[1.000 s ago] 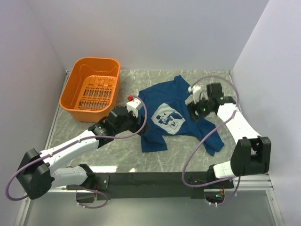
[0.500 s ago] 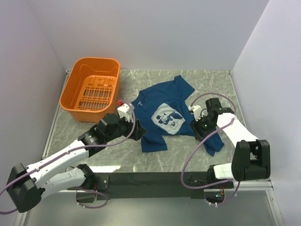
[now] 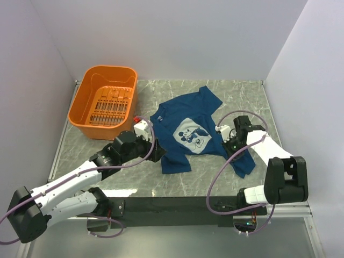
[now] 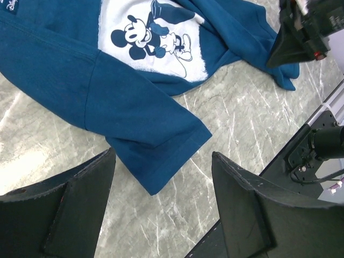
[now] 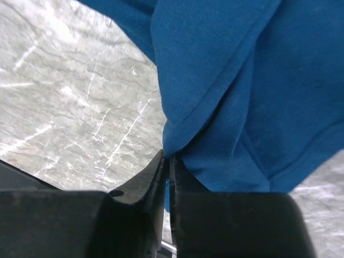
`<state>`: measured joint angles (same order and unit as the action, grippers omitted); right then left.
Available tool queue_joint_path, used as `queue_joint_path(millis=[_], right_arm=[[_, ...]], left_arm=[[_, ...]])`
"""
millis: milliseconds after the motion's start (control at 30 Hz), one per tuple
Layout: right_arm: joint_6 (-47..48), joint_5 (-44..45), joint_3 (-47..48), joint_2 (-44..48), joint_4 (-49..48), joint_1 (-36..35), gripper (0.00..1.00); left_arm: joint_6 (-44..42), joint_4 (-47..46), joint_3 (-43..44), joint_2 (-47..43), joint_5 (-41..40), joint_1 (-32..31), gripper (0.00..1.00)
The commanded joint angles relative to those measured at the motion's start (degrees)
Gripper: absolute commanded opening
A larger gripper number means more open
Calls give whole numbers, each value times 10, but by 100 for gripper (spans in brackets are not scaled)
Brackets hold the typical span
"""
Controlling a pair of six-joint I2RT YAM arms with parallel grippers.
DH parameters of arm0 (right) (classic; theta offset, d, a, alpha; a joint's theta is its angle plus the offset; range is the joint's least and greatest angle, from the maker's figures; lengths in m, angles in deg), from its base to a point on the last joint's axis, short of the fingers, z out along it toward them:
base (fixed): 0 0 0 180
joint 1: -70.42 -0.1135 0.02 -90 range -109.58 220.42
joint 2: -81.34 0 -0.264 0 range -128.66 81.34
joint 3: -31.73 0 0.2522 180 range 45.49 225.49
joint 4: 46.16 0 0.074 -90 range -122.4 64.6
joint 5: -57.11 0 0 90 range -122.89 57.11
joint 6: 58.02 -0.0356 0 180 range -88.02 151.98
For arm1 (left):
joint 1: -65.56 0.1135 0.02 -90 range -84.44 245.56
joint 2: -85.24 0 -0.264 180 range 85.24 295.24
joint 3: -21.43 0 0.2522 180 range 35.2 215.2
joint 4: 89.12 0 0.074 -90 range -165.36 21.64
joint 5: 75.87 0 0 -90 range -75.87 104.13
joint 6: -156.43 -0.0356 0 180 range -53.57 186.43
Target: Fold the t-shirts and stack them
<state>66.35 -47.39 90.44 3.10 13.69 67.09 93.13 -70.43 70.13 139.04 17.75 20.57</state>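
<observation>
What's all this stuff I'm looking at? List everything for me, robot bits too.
t-shirt: one, navy blue with a pale cartoon-mouse print, lying rumpled mid-table
basket: one, orange, far left of the table
table: one, grey marbled, under everything
walls: pale, on three sides
left arm: one, white and black, reaching from the near left
right arm: one, white and black, near right
left gripper: one, black, open over the shirt's near sleeve
right gripper: one, black, shut on a fold at the shirt's right edge

t-shirt (image 5: 226,80): cut off top, right (print out of frame) | right gripper (image 5: 167,161): base cut off below
</observation>
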Motion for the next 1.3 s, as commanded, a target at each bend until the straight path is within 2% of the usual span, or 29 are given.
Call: queue_joint_path(millis=[0,267,467,567,600,633,700,800,833,867,967,1033,1067,1133,1167,1200,1233,1267], right_arm=[[-4,-2,43,33,2,5,7],[10,-6,130,67,43,30,3],[3,30,179,30,1,66,1],[-38,95,204,-1,-69,69,0],[-60,119,211,-9,-124,69,0],[-102,179,217,-30,-151,69,0],[-143,233,239,-53,-224,68,0],[-199,316,264,-101,-322,67,0],[-215,331,287,-129,-335,65,3],[-220,343,306,-146,-340,63,10],[-229,330,385,-211,-308,59,40],[-226,332,414,-231,-293,56,47],[-223,332,414,-228,-296,56,53],[-204,314,397,-203,-302,57,58],[-194,291,386,-188,-303,58,63],[-157,255,375,-156,-273,61,63],[-130,133,349,-139,-247,63,63],[-104,74,329,-120,-222,69,63]], left_arm=[[1,-26,7,15,1,-2,77],[-37,-91,38,98,43,-11,77],[-99,-131,83,188,33,-54,78],[-132,-137,129,254,32,-74,78],[-146,-135,141,290,31,-79,78],[-151,-131,151,308,27,-84,78],[-157,-127,179,353,20,-95,78],[-159,-125,192,382,10,-101,78],[-159,-130,192,384,4,-101,78],[-160,-130,189,385,1,-101,78],[-164,-121,185,378,-26,-101,79],[-158,-113,182,371,-60,-101,79],[-152,-106,177,361,-76,-100,79],[-113,-94,172,353,-100,-93,79],[-97,-92,160,340,-116,-91,79],[-52,-91,151,334,-127,-88,79],[-23,-86,144,328,-137,-80,79],[6,-82,130,319,-140,-74,79]])
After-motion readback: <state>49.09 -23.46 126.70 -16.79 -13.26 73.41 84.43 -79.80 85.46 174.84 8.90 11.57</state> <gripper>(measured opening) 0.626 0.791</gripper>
